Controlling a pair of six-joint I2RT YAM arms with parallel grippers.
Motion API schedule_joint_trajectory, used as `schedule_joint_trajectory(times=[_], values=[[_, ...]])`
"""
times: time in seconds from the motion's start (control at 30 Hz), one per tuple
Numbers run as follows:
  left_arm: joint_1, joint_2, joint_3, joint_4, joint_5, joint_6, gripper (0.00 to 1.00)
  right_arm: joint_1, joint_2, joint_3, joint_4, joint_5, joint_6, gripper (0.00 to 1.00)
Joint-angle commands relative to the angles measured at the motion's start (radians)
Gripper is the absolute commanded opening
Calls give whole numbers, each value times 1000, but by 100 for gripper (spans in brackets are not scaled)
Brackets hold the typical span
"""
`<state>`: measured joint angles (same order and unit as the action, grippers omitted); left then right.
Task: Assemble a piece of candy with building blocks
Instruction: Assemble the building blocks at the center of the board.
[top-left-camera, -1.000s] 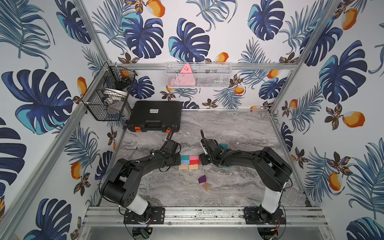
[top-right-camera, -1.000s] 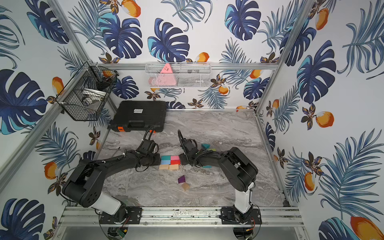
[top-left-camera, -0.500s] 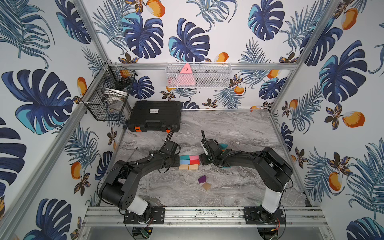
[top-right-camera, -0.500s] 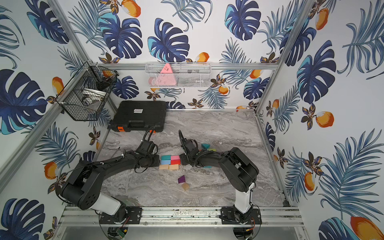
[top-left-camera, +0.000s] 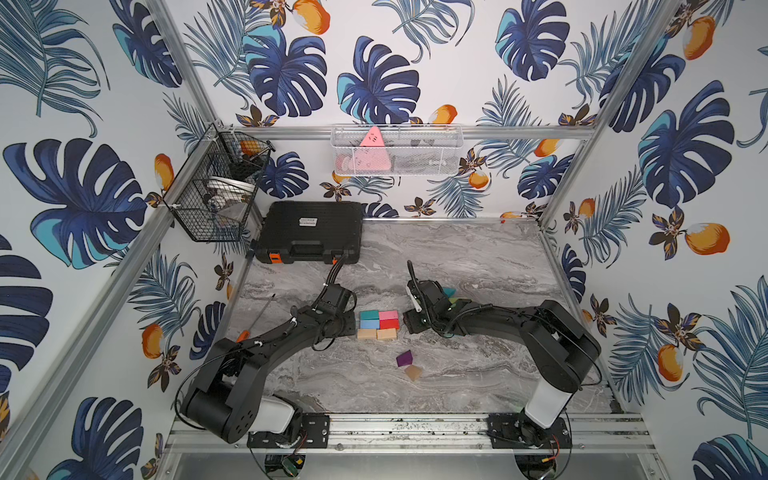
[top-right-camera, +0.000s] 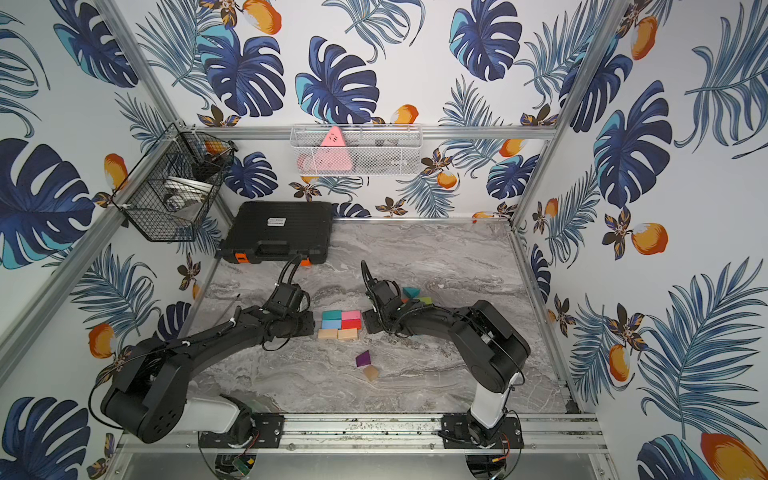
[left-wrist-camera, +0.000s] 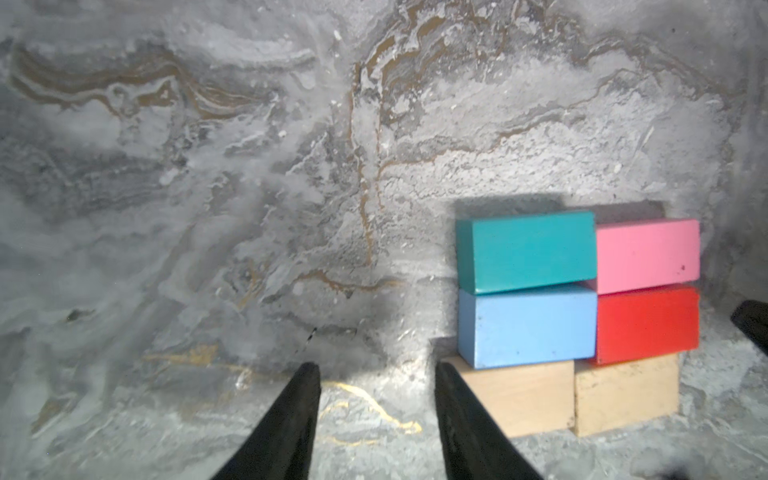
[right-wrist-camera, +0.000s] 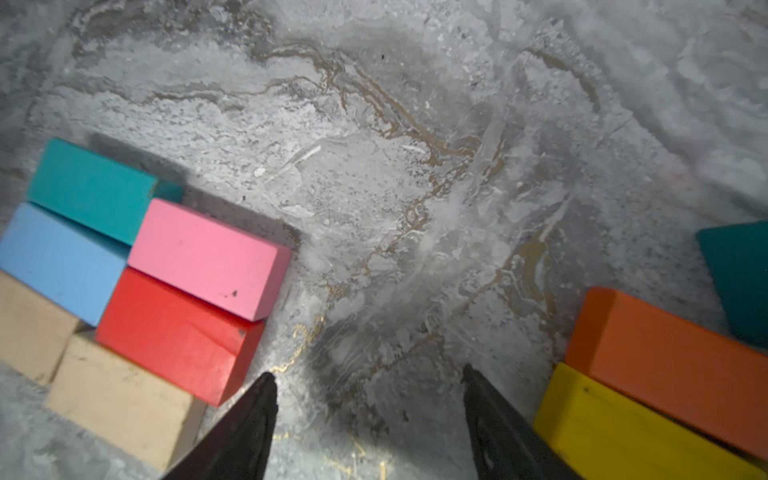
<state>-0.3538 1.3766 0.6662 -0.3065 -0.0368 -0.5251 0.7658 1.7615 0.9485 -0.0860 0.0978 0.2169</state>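
At the centre of the marble table (top-left-camera: 478, 266), in both top views, six building blocks (top-left-camera: 377, 324) lie flat in a tight patch, two across and three deep: the teal block (left-wrist-camera: 525, 249) and pink block (left-wrist-camera: 648, 255) in the upper row, the blue block (left-wrist-camera: 525, 326) and red block (left-wrist-camera: 646, 324) below them, and two plain wood blocks (left-wrist-camera: 519, 395) lowest in the frame. The left gripper (top-left-camera: 352, 326) sits low just left of the patch, its jaws released with only bare table between them (in the left wrist view one finger (left-wrist-camera: 457, 403) stands just beside the end of a wood block; whether it touches I cannot tell). The right gripper (top-left-camera: 409, 325) sits just right of the patch, likewise parted and empty. Beside it in the right wrist view an orange block (right-wrist-camera: 673, 357) and a yellow block (right-wrist-camera: 623, 436) lie edge to edge, with a teal triangle (right-wrist-camera: 735, 274) past them. Lower in a top view, a purple block (top-left-camera: 404, 358) and a small wood piece (top-left-camera: 413, 372) lie touching, well apart from the patch. A screwdriver (top-left-camera: 259, 313) lies near the table's left edge.
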Motion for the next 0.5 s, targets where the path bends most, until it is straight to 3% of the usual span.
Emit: schedule_joint_trajectory(times=[0.0,0.47], values=[[1,-22,-20,-26,11,-36,50,1,-11,-13,-27,-18,7,73],[-6,-4,-112,54,124,-77,46,9,28,-20,-9,-43,6,73]])
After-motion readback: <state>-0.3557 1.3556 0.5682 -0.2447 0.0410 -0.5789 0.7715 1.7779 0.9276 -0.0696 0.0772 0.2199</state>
